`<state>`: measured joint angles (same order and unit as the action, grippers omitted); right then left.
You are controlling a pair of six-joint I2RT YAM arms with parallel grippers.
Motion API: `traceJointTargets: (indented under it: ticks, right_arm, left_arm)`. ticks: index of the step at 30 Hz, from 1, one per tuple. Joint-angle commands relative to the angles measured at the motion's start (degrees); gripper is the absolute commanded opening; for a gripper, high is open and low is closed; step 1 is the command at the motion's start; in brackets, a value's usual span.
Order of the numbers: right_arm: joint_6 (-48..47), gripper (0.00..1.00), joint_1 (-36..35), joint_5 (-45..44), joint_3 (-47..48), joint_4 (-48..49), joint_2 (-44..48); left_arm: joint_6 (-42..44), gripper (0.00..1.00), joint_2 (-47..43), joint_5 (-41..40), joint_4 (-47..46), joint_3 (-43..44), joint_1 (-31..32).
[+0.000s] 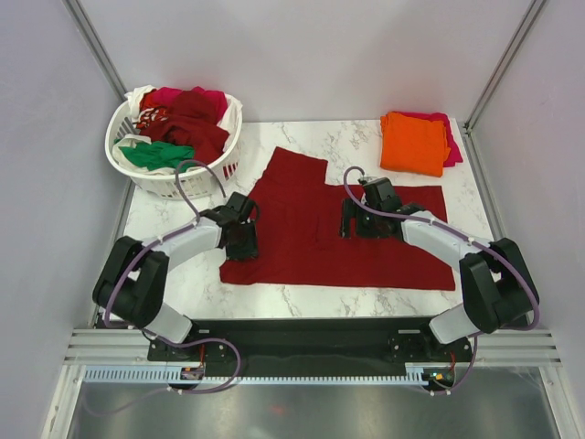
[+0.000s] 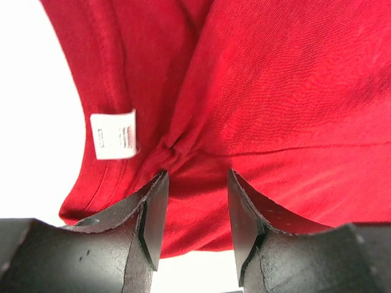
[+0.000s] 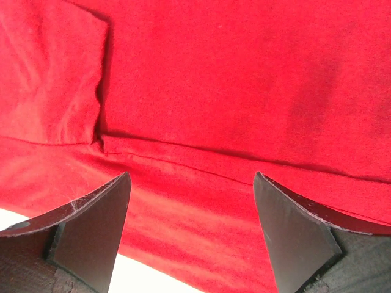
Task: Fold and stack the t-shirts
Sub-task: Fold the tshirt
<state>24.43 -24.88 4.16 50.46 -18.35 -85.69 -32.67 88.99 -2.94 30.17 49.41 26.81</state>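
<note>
A dark red cotton short-sleeved t-shirt [image 1: 315, 224] lies partly folded on the white marble-patterned table [image 1: 352, 137], in the middle of the work area. One sleeve is extended toward the far edge.

The left gripper [image 2: 198, 174] is positioned at the shirt's left edge. Its jaws are held a narrow gap apart, and nothing is pinched between them. A small pucker of fabric is seen just beyond the left fingertip. A white sewn-in label [image 2: 114, 134] is visible beside the pucker, close to the cloth's border.

The right gripper [image 3: 192, 174] is positioned over the shirt's right half. Its jaws are spread wide above a stitched seam, and no fabric is gripped.

A white plastic lattice basket [image 1: 164, 187] is placed at the far left corner of the table. A green t-shirt [image 1: 155, 155], a second dark red garment [image 1: 194, 123], a magenta garment [image 1: 167, 95] and a white garment [image 1: 142, 94] are heaped inside it.

A folded orange t-shirt [image 1: 413, 142] is stacked on a folded magenta t-shirt [image 1: 452, 146] at the far right corner, well apart from both grippers.
</note>
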Motion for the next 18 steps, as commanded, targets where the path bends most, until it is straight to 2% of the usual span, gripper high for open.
traceJointTargets:
  ticks: [1,11,14,18]
  right_arm:
    - [0.3,0.90,0.6,0.9,-0.4,1.8,1.2]
    - [-1.8,0.90,0.8,-6.8,0.8,-3.7,8.2]
    - [-1.9,0.90,0.9,-7.3,2.4,-5.3,10.5]
    - [-1.8,0.91,0.8,-6.5,4.6,-7.0,13.0]
  left_arm:
    - [-3.6,0.51,-5.1,-0.9,0.5,-4.0,0.2]
    - [-7.6,0.50,-20.7,2.5,8.4,-9.7,0.3]
    - [-6.1,0.50,-26.0,2.5,10.5,-6.9,0.9]
    - [0.3,0.57,-24.8,-1.0,8.2,5.2,1.0]
